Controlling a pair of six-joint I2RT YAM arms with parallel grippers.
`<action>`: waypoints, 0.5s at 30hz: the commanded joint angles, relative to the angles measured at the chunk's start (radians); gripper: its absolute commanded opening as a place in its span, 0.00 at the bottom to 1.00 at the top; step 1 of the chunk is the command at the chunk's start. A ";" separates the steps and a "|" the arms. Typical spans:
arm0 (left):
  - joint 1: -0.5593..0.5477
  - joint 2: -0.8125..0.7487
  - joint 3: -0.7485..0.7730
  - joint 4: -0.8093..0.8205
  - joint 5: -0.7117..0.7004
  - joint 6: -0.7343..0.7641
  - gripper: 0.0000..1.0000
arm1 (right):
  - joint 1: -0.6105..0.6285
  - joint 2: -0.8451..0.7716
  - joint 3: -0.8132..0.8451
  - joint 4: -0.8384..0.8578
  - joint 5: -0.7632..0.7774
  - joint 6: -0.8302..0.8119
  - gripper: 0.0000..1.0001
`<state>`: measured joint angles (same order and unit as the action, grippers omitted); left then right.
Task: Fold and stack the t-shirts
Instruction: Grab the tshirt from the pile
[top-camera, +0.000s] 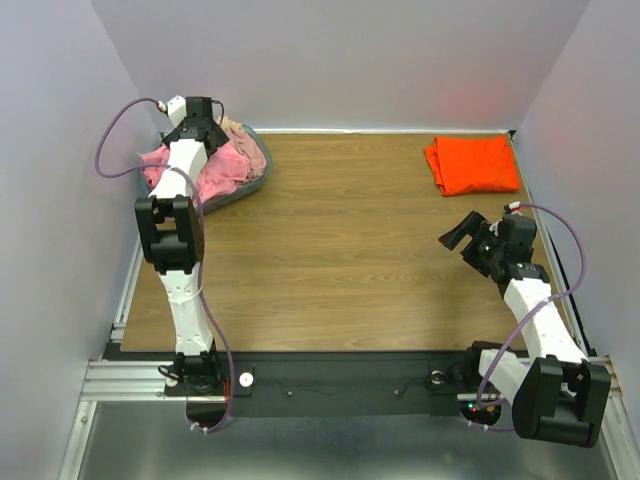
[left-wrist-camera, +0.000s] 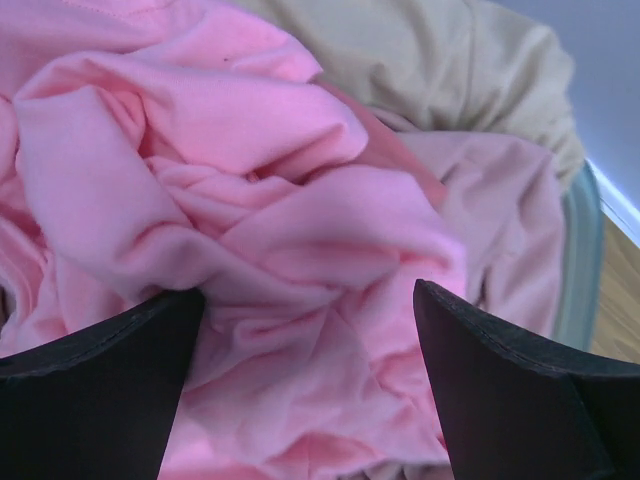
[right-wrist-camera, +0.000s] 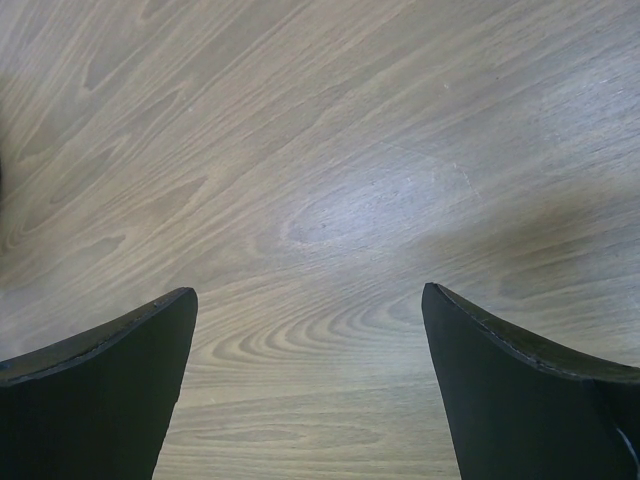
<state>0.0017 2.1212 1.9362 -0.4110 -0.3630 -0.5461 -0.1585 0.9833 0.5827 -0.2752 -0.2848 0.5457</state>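
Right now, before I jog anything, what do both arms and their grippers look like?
The left arm and the right arm have white tubular links joined by blocky black housings. A thin mauve cable loops alongside each. The left gripper and the right gripper each end in two matte black, curved, wedge-shaped fingers.

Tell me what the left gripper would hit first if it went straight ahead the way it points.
The left gripper, jaws open, points down into the basket; it would likely meet the crumpled light pink t-shirt first. How near is unclear.
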 joint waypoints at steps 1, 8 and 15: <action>0.050 0.069 0.145 -0.092 -0.016 0.023 0.98 | -0.003 0.011 0.028 0.057 0.019 -0.023 1.00; 0.066 0.122 0.282 -0.183 0.038 0.023 0.27 | -0.003 0.000 0.026 0.057 0.029 -0.030 1.00; 0.066 -0.125 0.162 -0.091 0.072 0.035 0.21 | -0.003 0.002 0.022 0.057 0.007 -0.032 1.00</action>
<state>0.0669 2.2032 2.1014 -0.5449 -0.3019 -0.5282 -0.1585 0.9962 0.5827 -0.2749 -0.2695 0.5282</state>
